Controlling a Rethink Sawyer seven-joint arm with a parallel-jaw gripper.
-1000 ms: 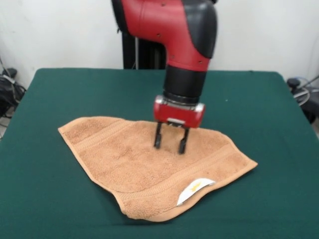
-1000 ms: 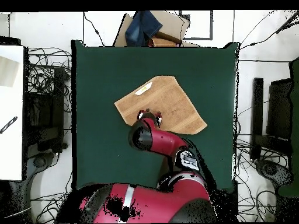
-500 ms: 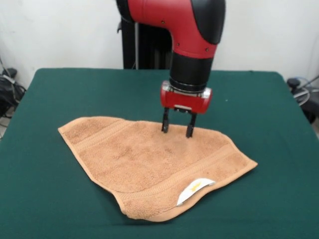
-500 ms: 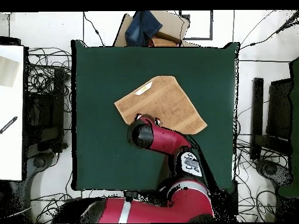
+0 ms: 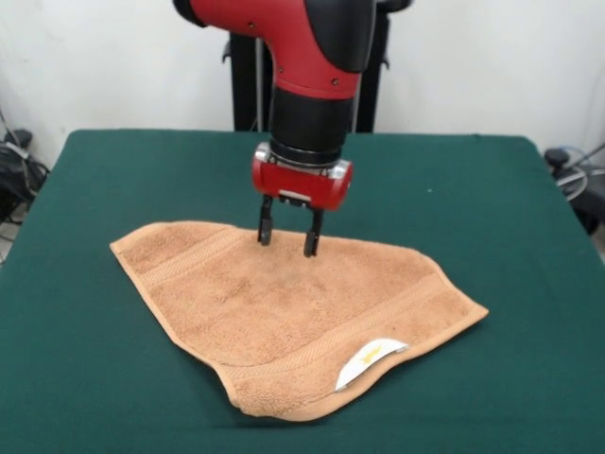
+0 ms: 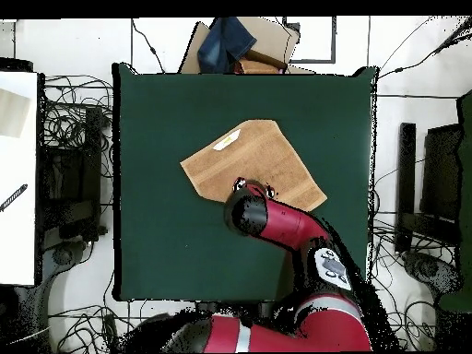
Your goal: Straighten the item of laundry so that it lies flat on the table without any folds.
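The towel (image 5: pixel 298 312) lies spread near the middle of the green bench (image 5: pixel 492 189), mostly open, but it is not yet flat. Its outline is lopsided rather than rectangular: the near edge beside the white label (image 5: pixel 371 361) looks rolled or doubled under, and one corner seems tucked in. The gripper (image 5: pixel 286 238) hangs over the towel's far edge with its jaws spread and nothing between them; whether the tips touch the cloth cannot be told. The folded near edge is judged to need pulling out before the job is done.
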